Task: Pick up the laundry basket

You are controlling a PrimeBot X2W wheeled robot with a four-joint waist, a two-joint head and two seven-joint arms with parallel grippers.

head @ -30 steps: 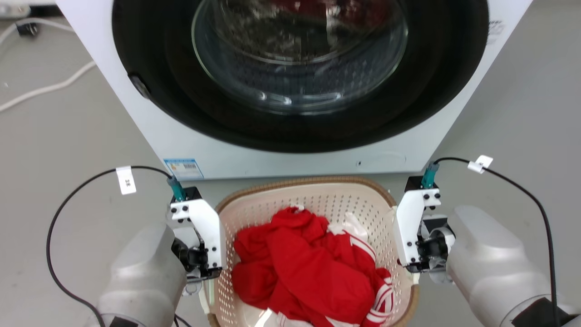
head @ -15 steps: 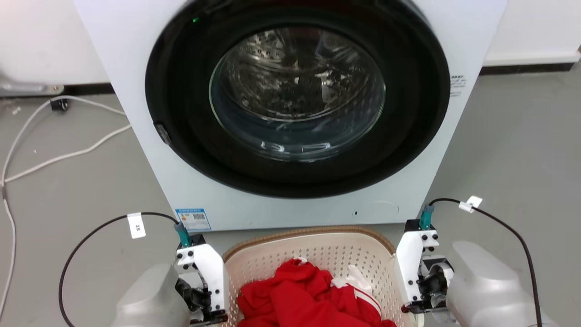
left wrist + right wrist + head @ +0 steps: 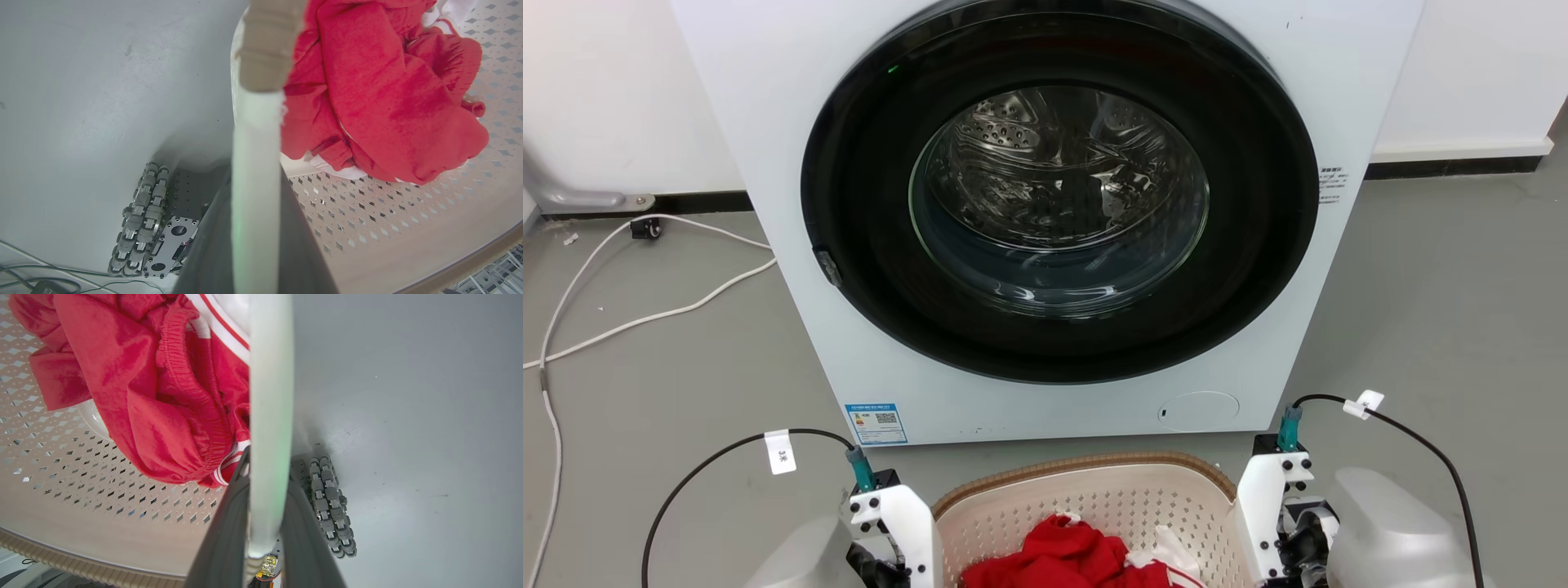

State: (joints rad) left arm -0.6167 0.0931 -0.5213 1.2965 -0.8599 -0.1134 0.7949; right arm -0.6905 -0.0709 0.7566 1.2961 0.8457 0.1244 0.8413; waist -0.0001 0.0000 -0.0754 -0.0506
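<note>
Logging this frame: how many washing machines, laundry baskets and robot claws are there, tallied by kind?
washing machine: 1
laundry basket: 1
claws: 2 (left claw, right claw, each closed on a white handle of the basket)
Total: 4

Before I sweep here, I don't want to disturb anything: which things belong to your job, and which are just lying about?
Job: laundry basket; left gripper and right gripper, jaws shut on it; red clothes.
Lying about: washing machine; white cable.
</note>
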